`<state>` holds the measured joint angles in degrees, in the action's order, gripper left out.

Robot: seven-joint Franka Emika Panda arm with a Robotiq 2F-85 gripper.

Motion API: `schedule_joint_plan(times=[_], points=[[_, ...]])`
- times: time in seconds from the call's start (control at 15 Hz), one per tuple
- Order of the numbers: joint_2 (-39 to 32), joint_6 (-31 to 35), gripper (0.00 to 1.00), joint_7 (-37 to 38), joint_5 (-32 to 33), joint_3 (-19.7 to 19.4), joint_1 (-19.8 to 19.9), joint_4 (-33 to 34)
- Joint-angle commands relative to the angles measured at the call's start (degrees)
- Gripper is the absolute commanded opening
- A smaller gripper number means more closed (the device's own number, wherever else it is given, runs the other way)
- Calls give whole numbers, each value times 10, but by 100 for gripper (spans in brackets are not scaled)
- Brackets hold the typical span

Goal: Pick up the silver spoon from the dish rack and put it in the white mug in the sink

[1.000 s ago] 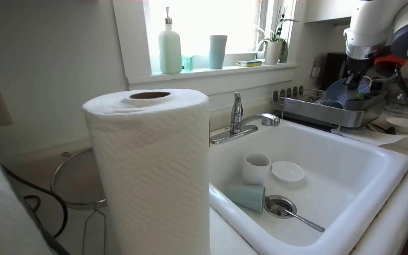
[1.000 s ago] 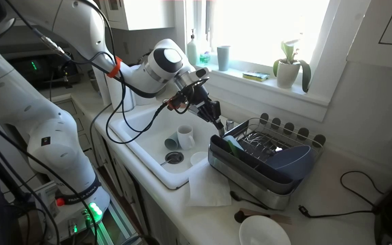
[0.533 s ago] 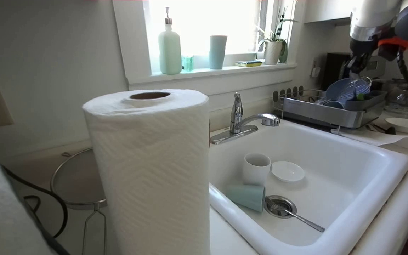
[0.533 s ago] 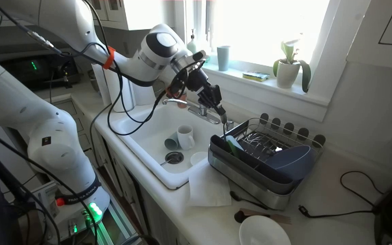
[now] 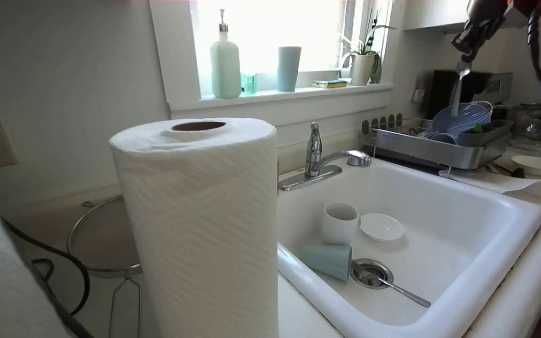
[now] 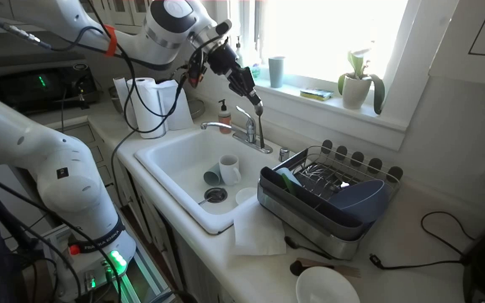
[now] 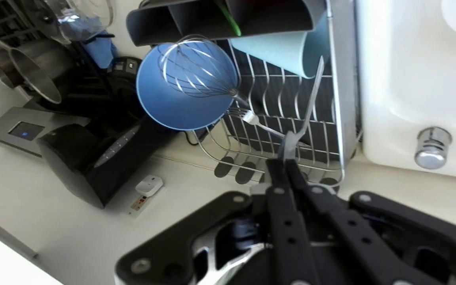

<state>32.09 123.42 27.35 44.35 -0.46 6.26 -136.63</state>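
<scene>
My gripper [image 7: 283,163] is shut on the bowl end of the silver spoon [image 7: 311,105]. The spoon hangs with its thin handle pointing down, also seen in both exterior views [image 5: 457,96] [image 6: 261,132]. The gripper [image 5: 465,58] [image 6: 257,101] holds it in the air, above and apart from the dish rack [image 5: 430,148] [image 6: 301,219] [image 7: 346,79]. The white mug [image 5: 338,229] [image 6: 227,170] stands upright in the sink [image 5: 526,220] [image 6: 202,216], its mouth up. The mug is out of the wrist view.
A pale green cup [image 5: 327,260] lies on its side against the mug. A white dish [image 5: 382,226] and a fork [image 5: 404,292] lie in the sink. The faucet [image 5: 341,162] [image 6: 251,128] rises at the sink's back. A paper towel roll [image 5: 200,225] stands beside the sink.
The gripper was low at the rack's utensil holder one second ago. It has since risen, drawn the spoon out, and moved away from the rack toward the faucet side.
</scene>
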Motion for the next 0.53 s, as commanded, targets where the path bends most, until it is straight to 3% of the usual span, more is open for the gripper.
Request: schedule_joint_plan(times=[0.0,0.47], points=[[3,-26,1,-8,-100,11,-17,12],[-33,-13,1,16,-289,14,-10,-12]])
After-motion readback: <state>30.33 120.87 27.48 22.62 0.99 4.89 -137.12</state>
